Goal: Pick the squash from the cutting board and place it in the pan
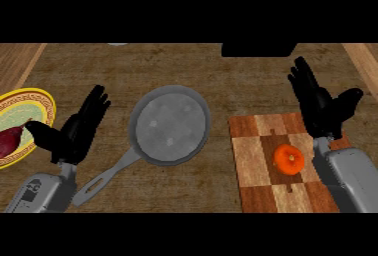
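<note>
Orange and round, the little squash (289, 159) sits on the checkered light-and-dark wooden cutting board (258, 145) at the right side of the brown wood-grain tabletop (184, 70), roughly in the board's middle and toward its right half. So it's not in the pan at all. The round grey metal pan (170, 125) is to the left of the board, close to it but not touching, with its long handle (103, 180) angled down toward the lower left, and nothing lies inside it. The right hand (321, 110) is open, fingers straight and pointing away, thumb spread out; it's over the board's upper right corner, and its grey forearm runs down just beside the squash, covering the board's right edge. It's not holding anything. The left hand (74, 131) is open too, fingers straight, between the pan's handle and a yellow-rimmed patterned plate (22, 100) at the left edge. Its thumb overlaps the plate's rim in the view. There's a dark red vegetable-looking thing (11, 140) on that plate; can't really tell what it is.
</note>
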You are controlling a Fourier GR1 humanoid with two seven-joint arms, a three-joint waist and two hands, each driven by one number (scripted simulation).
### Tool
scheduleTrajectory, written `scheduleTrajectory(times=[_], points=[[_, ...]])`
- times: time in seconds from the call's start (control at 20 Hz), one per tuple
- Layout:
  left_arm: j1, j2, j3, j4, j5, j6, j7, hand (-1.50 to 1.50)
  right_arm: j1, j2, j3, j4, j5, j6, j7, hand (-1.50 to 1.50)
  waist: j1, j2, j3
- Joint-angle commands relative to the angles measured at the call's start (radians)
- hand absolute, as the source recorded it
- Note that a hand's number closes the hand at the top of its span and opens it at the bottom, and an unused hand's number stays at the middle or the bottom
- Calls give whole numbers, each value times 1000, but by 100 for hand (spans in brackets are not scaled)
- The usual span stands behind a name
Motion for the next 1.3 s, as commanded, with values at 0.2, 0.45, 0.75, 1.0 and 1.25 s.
scheduleTrajectory(times=[0.2,0.45,0.75,1.0,1.25], points=[[70,112,-37,-24,-204,141,66,0,51,-17,-234,-14,13,-279,-23,-150,-13,-8,3],[162,140,-34,-4,-217,146,59,0,271,-8,-300,86,105,-595,125,-150,-74,-19,-2],[194,150,-59,-98,-246,171,117,0,552,-157,-51,-103,303,-576,353,-150,-31,-13,-8],[246,169,-75,-191,-260,162,121,0,617,-360,11,-321,357,-458,616,-150,1,-10,-6],[219,137,-78,-162,-281,165,115,0,541,-476,42,-518,342,-308,875,-150,8,-2,-3]])
